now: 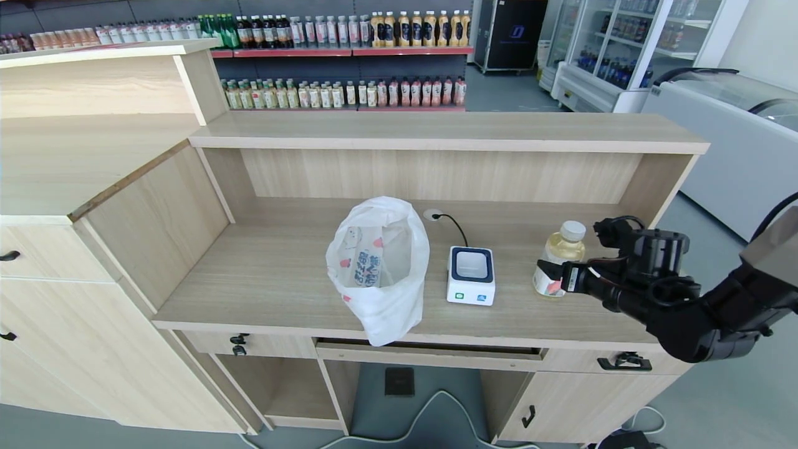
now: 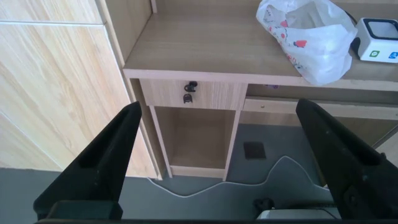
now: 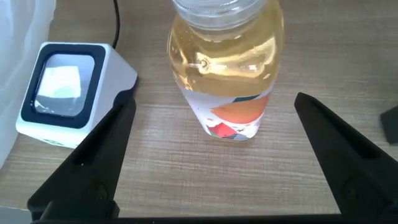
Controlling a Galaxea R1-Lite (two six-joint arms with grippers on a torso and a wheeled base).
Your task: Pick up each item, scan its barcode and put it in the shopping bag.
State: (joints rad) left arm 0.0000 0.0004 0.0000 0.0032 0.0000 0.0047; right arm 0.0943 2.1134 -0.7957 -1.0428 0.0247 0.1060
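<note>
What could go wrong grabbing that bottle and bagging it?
The open right gripper straddles the upright bottle without touching; an off-centre close could tip it toward the scanner. The shopping bag sags over the counter edge, so a dropped bottle might drag it off.

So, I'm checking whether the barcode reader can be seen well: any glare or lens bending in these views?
Right wrist view: the scanner window reflects a pale glare patch, and the bottle carries small glints. Head view: the counter edges bow from the wide lens; light is even, shadows soft. Left wrist view: no glare on the bag.
</note>
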